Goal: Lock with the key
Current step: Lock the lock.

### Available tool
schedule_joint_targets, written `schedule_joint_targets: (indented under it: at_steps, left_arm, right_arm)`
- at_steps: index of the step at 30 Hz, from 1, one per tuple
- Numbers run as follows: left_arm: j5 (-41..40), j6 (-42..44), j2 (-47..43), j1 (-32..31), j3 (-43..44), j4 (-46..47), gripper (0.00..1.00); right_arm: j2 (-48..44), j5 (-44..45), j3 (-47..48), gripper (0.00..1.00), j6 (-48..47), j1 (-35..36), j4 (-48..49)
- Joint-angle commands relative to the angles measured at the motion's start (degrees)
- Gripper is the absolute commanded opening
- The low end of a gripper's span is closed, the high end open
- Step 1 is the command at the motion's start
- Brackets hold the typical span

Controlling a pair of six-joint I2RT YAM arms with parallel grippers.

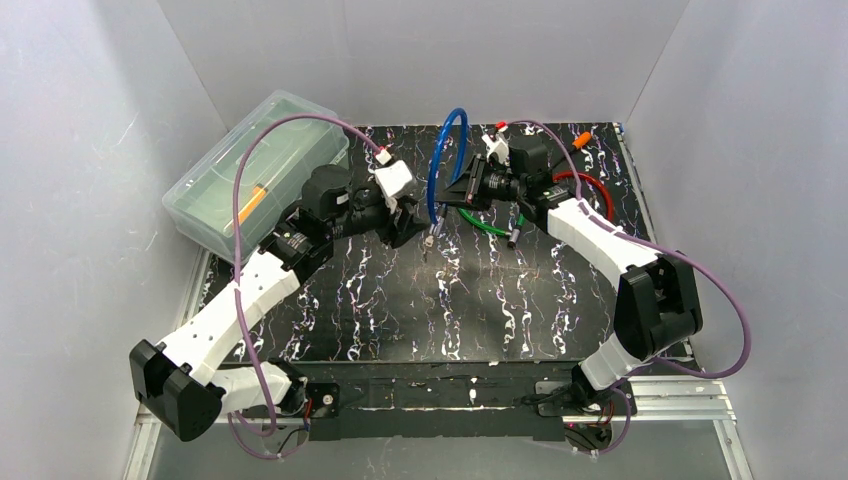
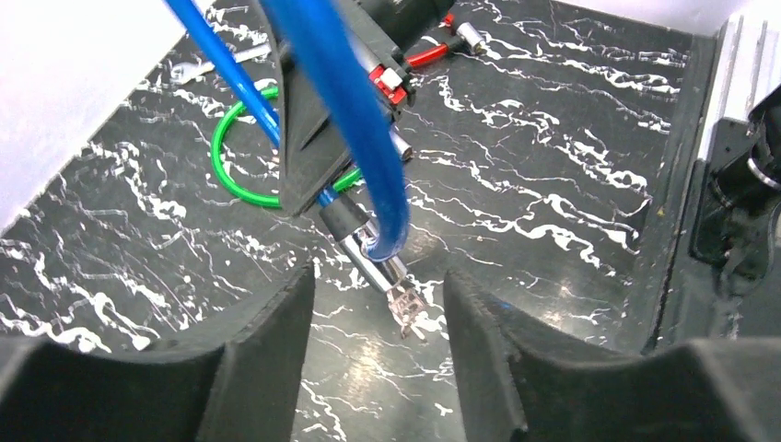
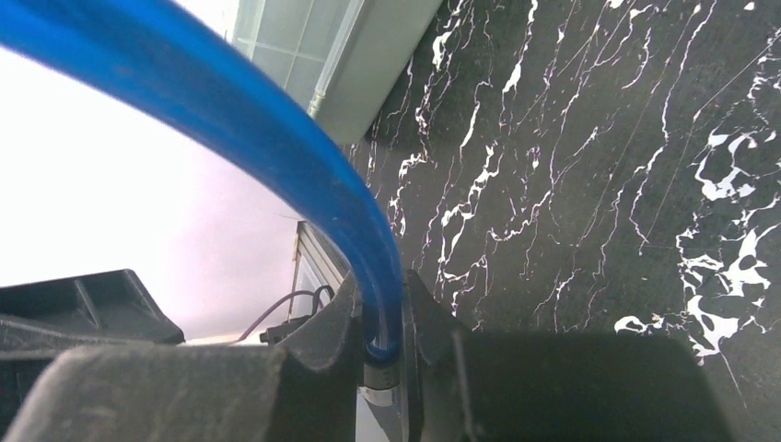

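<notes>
A blue cable lock [image 1: 447, 160] stands up as a loop over the mat's far middle. My right gripper [image 1: 470, 188] is shut on it near its black and silver barrel; in the right wrist view the blue cable [image 3: 230, 101] runs down between the closed fingers of the right gripper [image 3: 380, 331]. A small key [image 1: 428, 240] hangs from the barrel's lower end. In the left wrist view the key [image 2: 406, 308] sticks out of the silver barrel [image 2: 368, 262], just ahead of the gap in my left gripper [image 2: 378, 304]. My left gripper [image 1: 408, 222] is open and holds nothing.
A green cable lock [image 1: 485, 225] lies on the mat under the right gripper, and a red one [image 1: 595, 190] to its right by the arm. A clear plastic box [image 1: 255, 170] with an orange item inside stands at the far left. White walls close in three sides.
</notes>
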Motion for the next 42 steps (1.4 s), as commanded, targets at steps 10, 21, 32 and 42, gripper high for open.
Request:
schedule_joint_targets:
  at_steps: [10,21,32,42]
  left_arm:
    - [-10.36,-9.98,-7.09,1.38,-3.78,-0.93,0.61]
    - [-21.00,3.09,-8.66,-5.08,-14.87,10.49,0.46]
    - [-30.90,8.22,-1.02,-15.18,-12.82,15.81,0.46]
    - [-36.26,4.65,4.27,-16.46,-10.10,15.82,0.43]
  right_arm:
    - [-0.59,3.55,5.61,0.01,1.46,-2.65,-2.98]
    - [-1.04,4.38,5.04,0.01,5.71,-3.34,-1.20]
    - [-1.35,4.46,4.65,0.01,6.82,-3.52,-1.19]
    - [-2.16,3.51,3.86,0.01,7.91,-3.52,1.22]
